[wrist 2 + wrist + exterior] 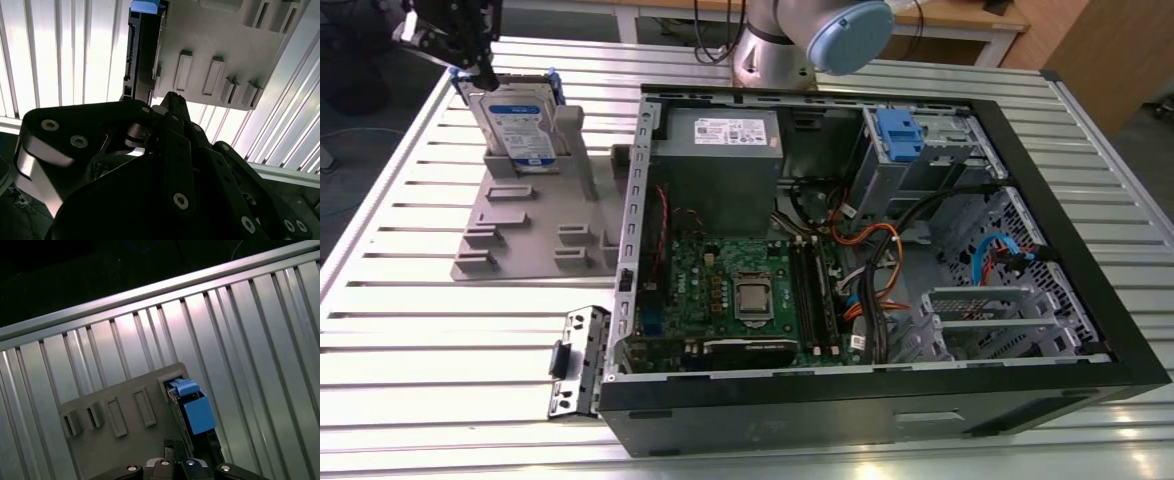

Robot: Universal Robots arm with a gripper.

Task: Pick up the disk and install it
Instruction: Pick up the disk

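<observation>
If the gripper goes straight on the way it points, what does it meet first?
Probably the top edge of the disk, upright in the grey holder just beneath the gripper; the gap between them is unclear.

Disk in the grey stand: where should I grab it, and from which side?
Take the disk by its top edge, coming straight down from above, probably clamping across its flat faces. It stands upright in the stand, lower end seated, upper part free.
</observation>
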